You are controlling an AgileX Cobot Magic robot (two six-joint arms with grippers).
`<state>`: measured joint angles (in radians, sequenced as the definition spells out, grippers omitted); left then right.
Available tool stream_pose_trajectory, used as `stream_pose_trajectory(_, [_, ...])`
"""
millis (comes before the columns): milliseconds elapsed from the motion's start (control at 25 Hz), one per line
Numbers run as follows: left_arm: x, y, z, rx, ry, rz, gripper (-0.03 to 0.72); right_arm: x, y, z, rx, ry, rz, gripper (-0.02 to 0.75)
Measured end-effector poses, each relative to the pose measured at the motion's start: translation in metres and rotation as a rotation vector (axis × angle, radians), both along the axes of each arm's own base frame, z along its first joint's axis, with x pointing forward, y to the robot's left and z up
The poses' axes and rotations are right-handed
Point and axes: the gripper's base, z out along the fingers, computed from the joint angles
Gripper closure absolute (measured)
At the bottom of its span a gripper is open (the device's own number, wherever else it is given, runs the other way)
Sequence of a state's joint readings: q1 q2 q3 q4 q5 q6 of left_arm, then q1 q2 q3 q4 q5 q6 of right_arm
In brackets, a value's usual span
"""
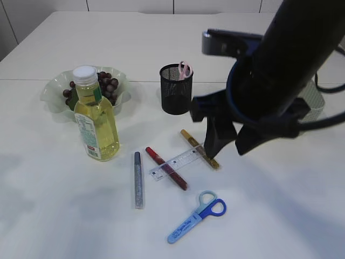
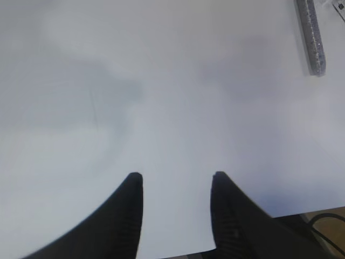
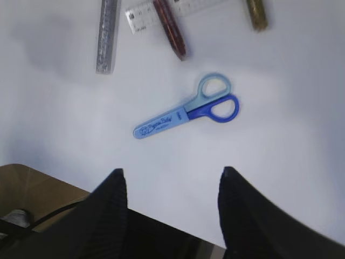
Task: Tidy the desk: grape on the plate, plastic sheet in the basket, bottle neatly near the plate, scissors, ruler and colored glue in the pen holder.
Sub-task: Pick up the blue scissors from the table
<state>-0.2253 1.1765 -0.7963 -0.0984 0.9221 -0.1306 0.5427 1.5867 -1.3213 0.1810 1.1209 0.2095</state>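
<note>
I reckon abt half done: grapes (image 1: 105, 82) on plate (image 1: 51, 91), bottle (image 1: 96, 121) beside it, pink scissors (image 1: 185, 69) in pen holder (image 1: 176, 90), but blue scissors (image 3: 186, 112), ruler (image 1: 177, 163) & 3 glue sticks (image 1: 166, 167) left on desk, both grippers (image 3: 170, 186) (image 2: 175, 183) open, empty
</note>
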Motion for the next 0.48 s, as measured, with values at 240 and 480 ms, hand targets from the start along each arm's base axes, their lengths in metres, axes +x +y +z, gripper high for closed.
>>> stream_pose_trajectory(240, [0.0, 0.0, 0.0, 0.0, -0.002, 0.0, 0.379, -0.03, 0.019, -0.041, 0.048, 0.065, -0.209, 0.302])
stream_pose_trajectory(480, [0.0, 0.0, 0.0, 0.0, -0.002, 0.0, 0.379, -0.034, 0.042, -0.06, 0.182, 0.098, -0.564, 0.302])
